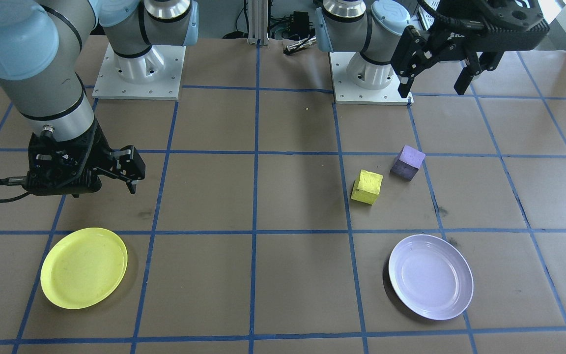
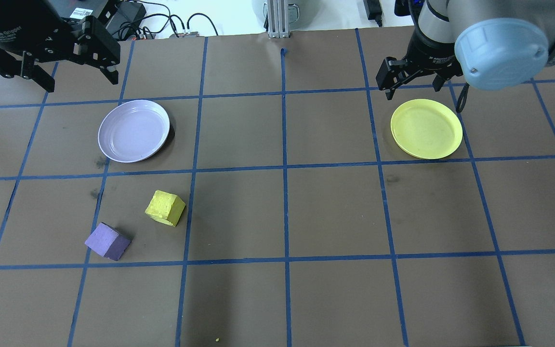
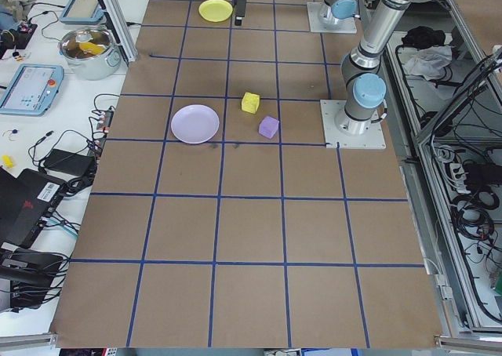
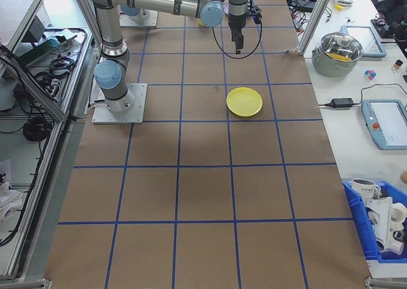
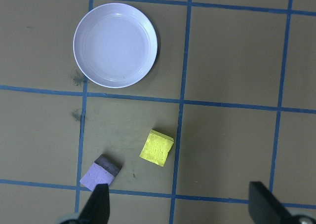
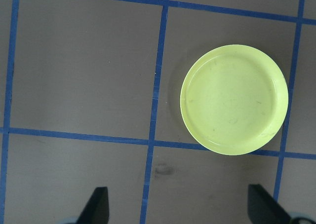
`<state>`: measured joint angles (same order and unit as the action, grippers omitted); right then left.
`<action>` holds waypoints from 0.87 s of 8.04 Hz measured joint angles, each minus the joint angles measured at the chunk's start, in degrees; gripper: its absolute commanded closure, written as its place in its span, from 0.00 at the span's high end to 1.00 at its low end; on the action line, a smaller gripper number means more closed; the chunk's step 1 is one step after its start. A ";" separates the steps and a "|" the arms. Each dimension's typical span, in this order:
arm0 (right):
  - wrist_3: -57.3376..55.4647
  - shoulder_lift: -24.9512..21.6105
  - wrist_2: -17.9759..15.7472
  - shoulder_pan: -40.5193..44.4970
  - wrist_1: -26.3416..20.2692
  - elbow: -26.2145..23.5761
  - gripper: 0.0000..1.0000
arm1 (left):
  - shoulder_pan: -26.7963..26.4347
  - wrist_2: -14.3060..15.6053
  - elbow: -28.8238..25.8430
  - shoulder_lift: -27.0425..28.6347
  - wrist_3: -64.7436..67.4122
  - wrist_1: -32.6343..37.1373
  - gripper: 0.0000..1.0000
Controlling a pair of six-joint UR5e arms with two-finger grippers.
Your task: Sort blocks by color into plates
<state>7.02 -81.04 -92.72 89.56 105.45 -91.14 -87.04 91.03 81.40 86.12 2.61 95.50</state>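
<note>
The yellow block (image 2: 165,207) and the purple block (image 2: 108,241) lie close together on the brown table, on my left side. Both plates are bare: the lavender plate (image 2: 134,130) beyond the blocks, the yellow plate (image 2: 426,128) far off on my right side. My left gripper (image 2: 79,79) hangs open and high on the near side of the lavender plate, holding nothing; its wrist view looks down on the yellow block (image 5: 156,148), the purple block (image 5: 100,172) and the plate (image 5: 115,45). My right gripper (image 2: 410,89) is open above the near edge of the yellow plate (image 6: 234,99).
Blue tape lines divide the table into squares. The two arm bases (image 1: 138,73) (image 1: 369,78) stand on white mounts at the robot's edge. Cables and a metal post (image 2: 276,19) sit past the far edge. A side bench holds a pot (image 3: 89,49) and tablets.
</note>
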 measured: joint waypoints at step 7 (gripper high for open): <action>-0.07 0.00 0.04 0.00 0.01 0.00 1.00 | 5.53 1.88 3.33 -0.34 -10.77 1.36 1.00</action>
<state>6.95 -81.03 -92.69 89.56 105.46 -91.14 -81.51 92.91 84.73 85.78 -8.16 96.86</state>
